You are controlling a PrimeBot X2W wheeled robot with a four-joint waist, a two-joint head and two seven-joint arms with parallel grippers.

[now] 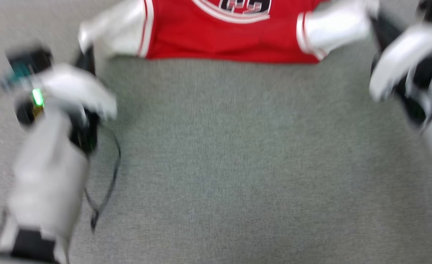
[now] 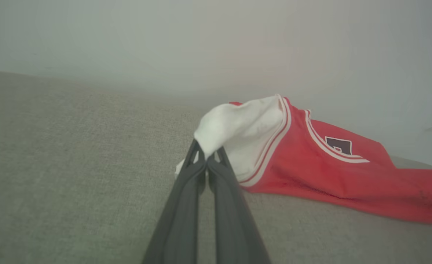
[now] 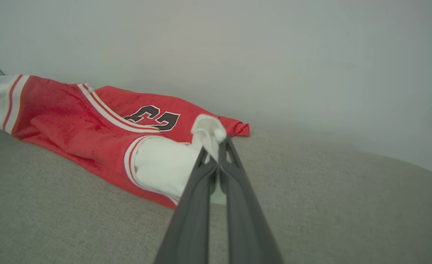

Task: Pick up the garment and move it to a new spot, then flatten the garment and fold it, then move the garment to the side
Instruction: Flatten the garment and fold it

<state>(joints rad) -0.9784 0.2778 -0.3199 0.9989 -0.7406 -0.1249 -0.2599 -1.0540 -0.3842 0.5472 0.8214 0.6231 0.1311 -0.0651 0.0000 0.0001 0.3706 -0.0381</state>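
Left wrist view: left gripper [image 2: 207, 157] fingers pressed together, pinching the end of one white sleeve [image 2: 241, 134] of the red jersey [image 2: 311, 168]. The sleeve is raised; the body trails on the grey woven surface [image 2: 73, 165]. Right wrist view: right gripper [image 3: 216, 146] fingers likewise clamped on the other white sleeve [image 3: 161, 167], with the number print visible behind. Head view (blurred): the jersey is at the top edge, spread between the two arms, and a loose black cable [image 1: 109, 176] lies by the left arm. Judgement: the pick-up is done and the move to a new spot looks underway. Flattening, folding and shifting aside are not yet done.
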